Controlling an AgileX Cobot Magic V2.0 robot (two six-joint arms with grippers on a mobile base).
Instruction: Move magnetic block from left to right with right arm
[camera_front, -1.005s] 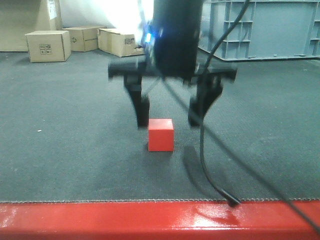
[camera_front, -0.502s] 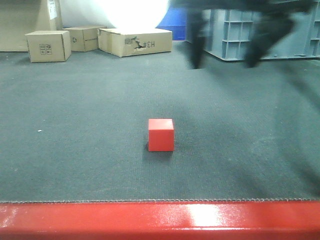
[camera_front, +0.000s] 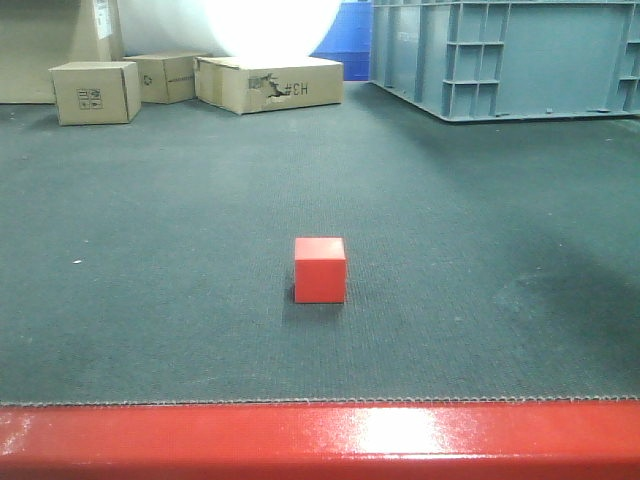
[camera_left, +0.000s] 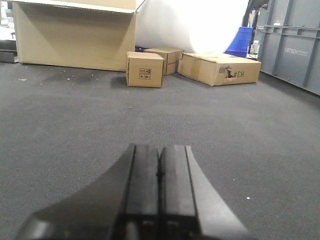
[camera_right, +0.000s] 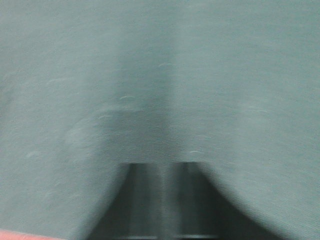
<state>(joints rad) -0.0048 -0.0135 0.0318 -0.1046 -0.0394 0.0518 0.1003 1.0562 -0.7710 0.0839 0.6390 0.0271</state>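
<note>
Block (camera_front: 320, 269) sits alone on the mat (camera_front: 150, 300), well back from the red rim (camera_front: 320, 440); no fingers near it. Right gripper (camera_right: 161, 172) pressed closed, empty, over bare mat. Left gripper (camera_left: 160, 170) likewise closed, empty.

Front view: no arm or gripper in frame. Left wrist view: left arm's black two-finger gripper (camera_left: 159, 172) sits low at bottom centre, pointing fwd roughly level w/ the surface; both fingers (camera_left: 144, 185) pressed together, only a thin seam btwn them, nothing held. Right wrist view: right arm's dark two-finger gripper (camera_right: 167, 182) at bottom centre, aimed down at the surface, whole shot blurred; fingers (camera_right: 145, 195) look side by side w/ a narrow lighter strip btwn them, so closed or nearly so, nothing btwn them.
</note>
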